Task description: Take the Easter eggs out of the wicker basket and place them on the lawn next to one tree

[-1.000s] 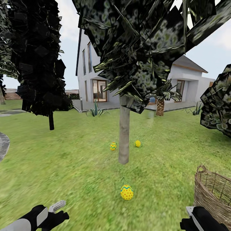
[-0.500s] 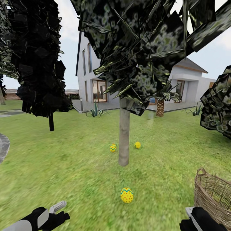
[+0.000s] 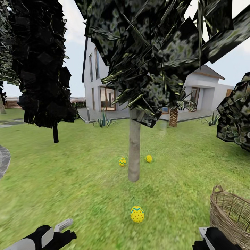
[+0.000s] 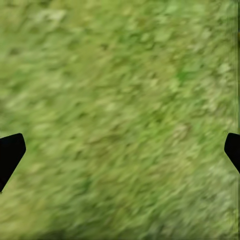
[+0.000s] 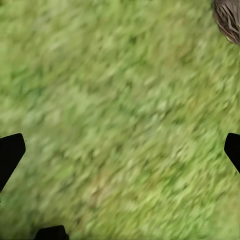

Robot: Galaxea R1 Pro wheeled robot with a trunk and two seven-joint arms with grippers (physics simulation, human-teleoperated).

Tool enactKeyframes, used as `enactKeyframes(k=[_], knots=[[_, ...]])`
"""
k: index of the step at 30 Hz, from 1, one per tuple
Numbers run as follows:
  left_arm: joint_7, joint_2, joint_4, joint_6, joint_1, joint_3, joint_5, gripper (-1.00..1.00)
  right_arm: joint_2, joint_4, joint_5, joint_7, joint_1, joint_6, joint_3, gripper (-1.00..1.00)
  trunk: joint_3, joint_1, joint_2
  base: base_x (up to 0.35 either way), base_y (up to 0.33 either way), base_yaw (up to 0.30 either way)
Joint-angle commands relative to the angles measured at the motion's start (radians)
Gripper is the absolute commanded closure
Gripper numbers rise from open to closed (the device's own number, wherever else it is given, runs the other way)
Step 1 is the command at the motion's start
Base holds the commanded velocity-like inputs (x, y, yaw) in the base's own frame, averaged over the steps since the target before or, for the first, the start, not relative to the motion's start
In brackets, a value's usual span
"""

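Observation:
Three yellow Easter eggs lie on the lawn (image 3: 69,173) around the pale trunk of the tree (image 3: 134,146). One egg with blue zigzag and red dots (image 3: 137,214) lies on its near side. Another egg (image 3: 122,161) lies just left of the trunk and the third egg (image 3: 149,158) just right of it. The wicker basket (image 3: 229,215) stands at the lower right; the part of its inside that shows holds no egg. My left gripper (image 3: 66,230) (image 4: 120,152) and right gripper (image 3: 205,236) (image 5: 120,150) hang low over bare grass, both open and empty.
A near-black tree (image 3: 55,130) stands at the left, a leafy bush (image 3: 236,118) at the right. Behind are the white house (image 3: 100,90), its grey patio (image 3: 90,114) and a short palm (image 3: 173,116). A corner of the basket (image 5: 227,20) shows in the right wrist view.
The whole picture has slid down slightly, so the camera moved. The eggs, the tree and the basket keep their places relative to each other. Both grippers stay open.

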Motion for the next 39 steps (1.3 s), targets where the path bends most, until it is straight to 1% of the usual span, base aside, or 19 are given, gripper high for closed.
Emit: enactKeyframes(k=[1, 2, 5, 22, 35, 39], knots=[[0.0, -0.003, -0.001, 0.007, 0.0, -0.002, 0.01, -1.0, 0.002, 0.0, 0.011, 0.009, 0.0, 0.002, -0.007, -1.0, 0.002, -0.004, 0.007, 0.0, 0.0, 0.0], [0.0, -0.007, -0.001, 0.007, 0.0, -0.002, 0.01, -1.0, 0.002, 0.002, 0.01, 0.009, 0.0, -0.001, -0.007, -1.0, 0.005, -0.008, 0.014, 0.0, 0.0, 0.0], [0.0, -0.009, -0.001, 0.007, 0.0, -0.002, 0.01, -1.0, 0.001, 0.003, 0.009, 0.009, 0.0, -0.002, -0.008, -1.0, 0.015, -0.019, 0.035, 0.0, 0.0, 0.0], [0.0, -0.01, 0.013, 0.006, 0.0, -0.003, 0.01, -1.0, 0.003, 0.005, 0.011, 0.009, 0.0, -0.002, -0.007, -1.0, 0.068, -0.085, 0.154, 0.0, 0.0, 0.0], [0.001, -0.01, 0.014, 0.006, 0.0, -0.003, 0.01, -1.0, 0.014, 0.005, 0.013, 0.008, 0.0, -0.003, -0.005, -1.0, 0.109, -0.134, 0.245, 0.0, 0.0, 0.0], [0.001, -0.016, 0.018, 0.005, 0.0, -0.003, 0.01, -1.0, 0.015, 0.005, 0.012, 0.008, 0.0, -0.004, -0.005, -1.0, 0.121, -0.15, 0.273, 0.0, 0.0, 0.0]])
